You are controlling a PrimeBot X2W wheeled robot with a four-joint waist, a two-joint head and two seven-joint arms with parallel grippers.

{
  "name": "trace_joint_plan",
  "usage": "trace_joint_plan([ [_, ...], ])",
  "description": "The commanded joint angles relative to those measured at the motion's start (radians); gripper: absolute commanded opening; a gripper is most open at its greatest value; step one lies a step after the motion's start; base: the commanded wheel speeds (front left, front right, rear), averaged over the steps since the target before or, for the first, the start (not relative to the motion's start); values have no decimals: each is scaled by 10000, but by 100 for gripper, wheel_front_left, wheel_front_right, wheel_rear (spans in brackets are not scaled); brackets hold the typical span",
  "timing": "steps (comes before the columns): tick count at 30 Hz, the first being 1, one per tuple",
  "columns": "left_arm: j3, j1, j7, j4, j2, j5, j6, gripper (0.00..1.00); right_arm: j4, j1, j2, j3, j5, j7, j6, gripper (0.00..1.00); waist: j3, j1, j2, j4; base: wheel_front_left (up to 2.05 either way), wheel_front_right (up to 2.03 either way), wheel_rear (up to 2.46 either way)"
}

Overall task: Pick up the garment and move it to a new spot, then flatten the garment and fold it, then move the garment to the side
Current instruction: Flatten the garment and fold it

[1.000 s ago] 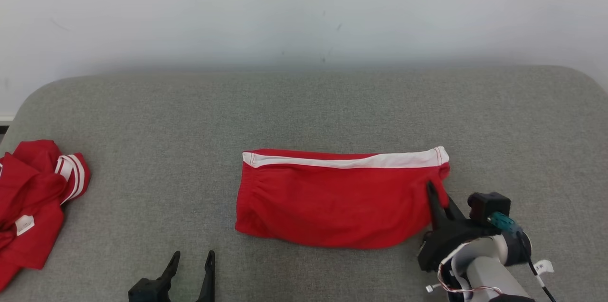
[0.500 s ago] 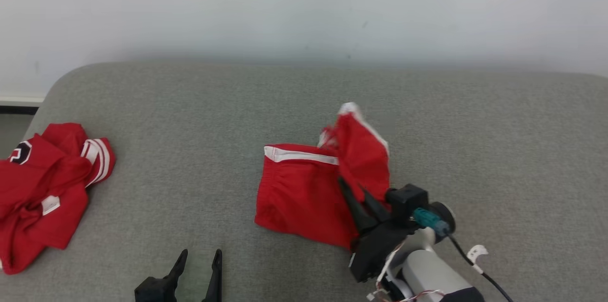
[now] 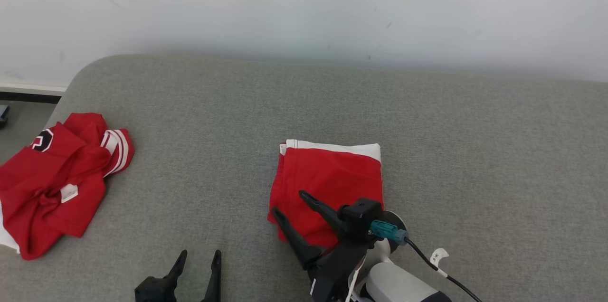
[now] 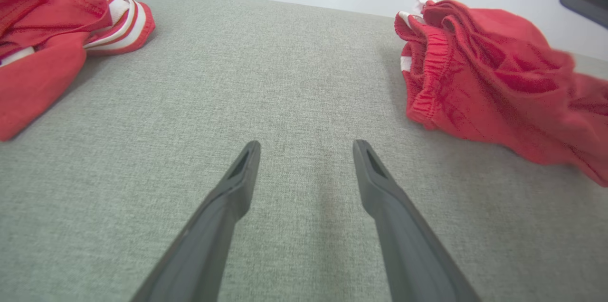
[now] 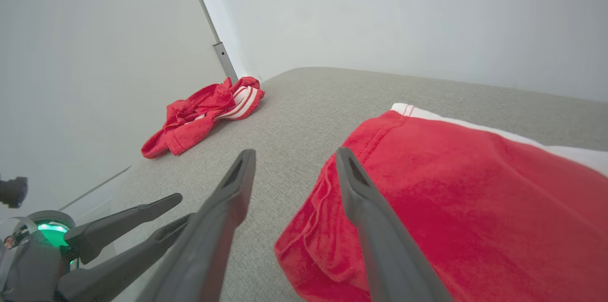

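Head view: the folded red garment (image 3: 332, 176) lies mid-way along the grey cushion (image 3: 475, 150). The right gripper (image 3: 288, 202) hangs over its near left corner, fingers spread, clasping nothing. The left gripper (image 3: 200, 253) stands wide, well apart from it. Left wrist view: the garment (image 4: 475, 64) lies right of the wide fingers. Right wrist view: one finger overlaps the garment's edge, the other bare cushion

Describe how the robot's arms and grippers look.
The left gripper and right gripper are black, each with two long tapering jaws slotted near the tips. The right arm has a pale forearm, a teal connector, a black cable and a white tag.
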Motion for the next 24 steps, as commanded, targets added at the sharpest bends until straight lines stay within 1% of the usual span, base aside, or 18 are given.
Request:
trace_joint_plan([
  [1,65,-76,-33,14,0,109,13,100,-114,-96,31,142,154,-47,-27,100,-4,0,0,-42,0,0,0],
  [4,204,-32,-33,4,0,115,19,100,-235,-97,26,380,402,-47,-27,100,-42,0,0,-173,0,0,0],
  [7,371,4,-33,-64,0,147,39,100,-270,-23,23,-15,214,-47,-27,100,-85,0,0,-374,0,0,0],
  [9,479,48,-33,-127,1,170,49,100,-248,157,21,-644,-137,-46,-27,100,-117,0,0,-530,0,0,0],
  [10,592,92,-33,-195,-1,214,60,100,-227,387,25,-1489,-643,-46,-27,100,-143,0,0,-683,0,0,0],
  [16,859,254,-33,-497,1,369,79,100,-624,1378,27,-4104,-2400,-48,-27,100,-204,0,0,-1086,0,0,0],
  [20,1117,409,-33,-658,1,449,71,100,-1009,2132,24,-5349,-3322,-48,-27,100,-282,0,0,-1330,0,0,0],
  [24,1377,579,-33,-888,-1,556,69,100,-1408,2726,29,-6218,-3757,-48,-27,100,-315,0,0,-1523,0,0,0],
])
